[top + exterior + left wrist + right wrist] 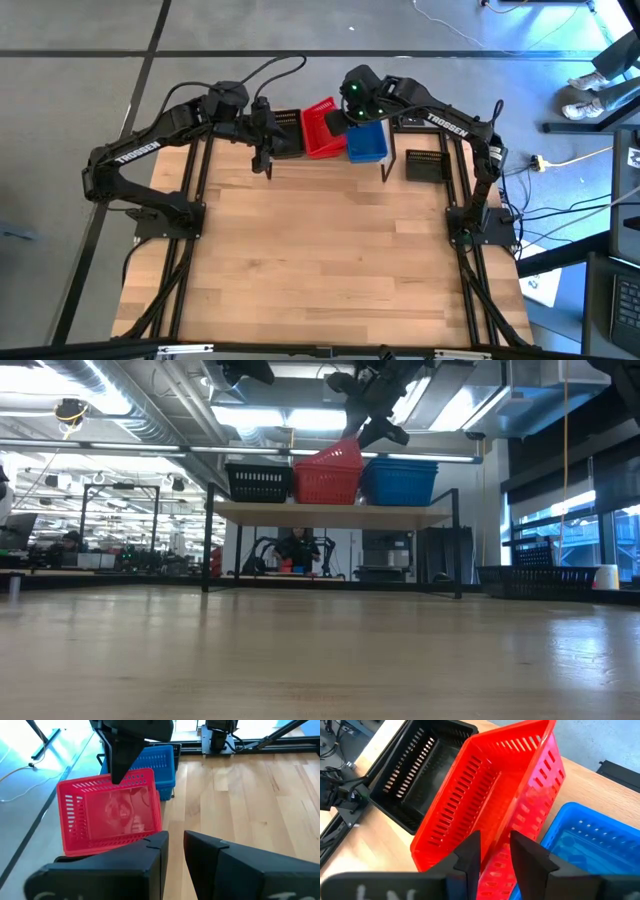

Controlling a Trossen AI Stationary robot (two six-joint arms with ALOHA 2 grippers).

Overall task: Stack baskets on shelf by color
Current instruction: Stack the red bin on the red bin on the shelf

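Note:
Three baskets sit side by side on the shelf (330, 513): black basket (259, 482), red basket (328, 475), blue basket (400, 482). The red basket (322, 128) is tilted, its side next to the blue one raised and its side by the black one low. My right gripper (495, 845) reaches down from above and is closing on the red basket. My left gripper (267, 162) hangs at the near side of the black basket (285, 130), touching nothing, its fingers (155, 855) only a narrow gap apart. My right gripper straddles the red basket's long wall (496, 862) on the side toward the blue basket (590, 845). One finger (470, 852) is inside the basket and one outside, coming from above. That side is lifted, so the basket tilts toward the black basket (420, 775).
Another black basket (427, 165) lies on the tabletop to the right of the shelf, also seen low at the right (540, 578). The wide wooden tabletop (320, 270) stretches bare in front of the shelf. A person's legs (600, 85) show beyond the table's far right corner.

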